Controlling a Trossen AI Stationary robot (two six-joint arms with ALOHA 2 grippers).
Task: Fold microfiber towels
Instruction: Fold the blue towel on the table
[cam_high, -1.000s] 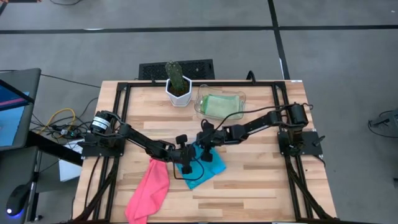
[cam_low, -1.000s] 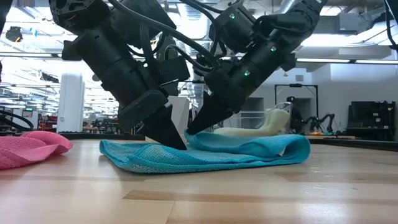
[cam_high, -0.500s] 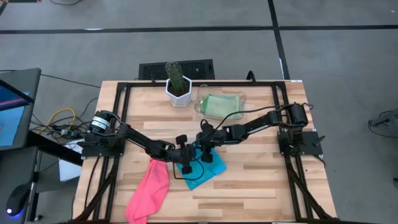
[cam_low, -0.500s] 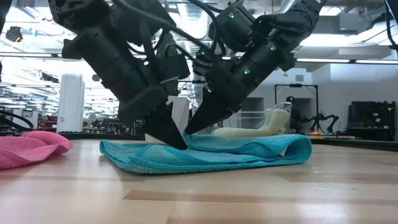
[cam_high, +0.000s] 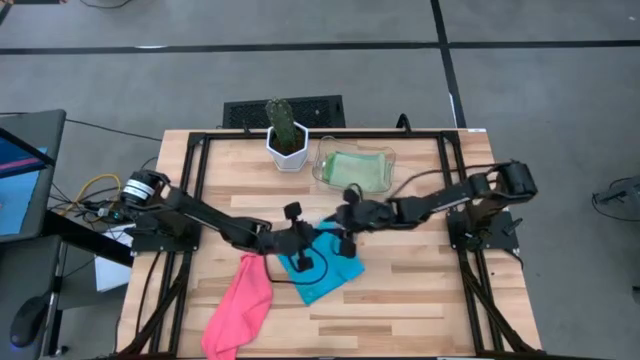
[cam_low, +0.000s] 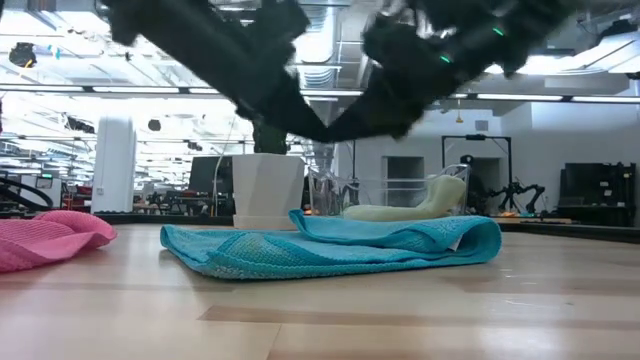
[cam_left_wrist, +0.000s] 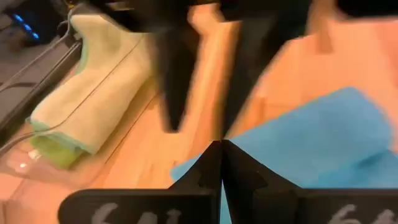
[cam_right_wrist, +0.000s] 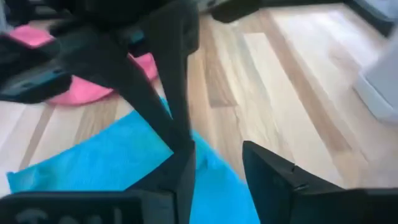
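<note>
Turquoise blue microfiber towel (cam_high: 322, 267) lies folded mid-counter (cam_high: 420, 290), nothing gripping it. Just above it, left claw (cam_high: 306, 236) is pressed together and right claw (cam_high: 345, 243) spread, empty. Hot pink microfiber towel (cam_high: 240, 305) lies beside.

One towel (cam_high: 322, 268) lies mid-table, another towel (cam_high: 240, 306) to its left — behind them a plant pot (cam_high: 287, 148), with a tray (cam_high: 322, 166) on its right.
</note>
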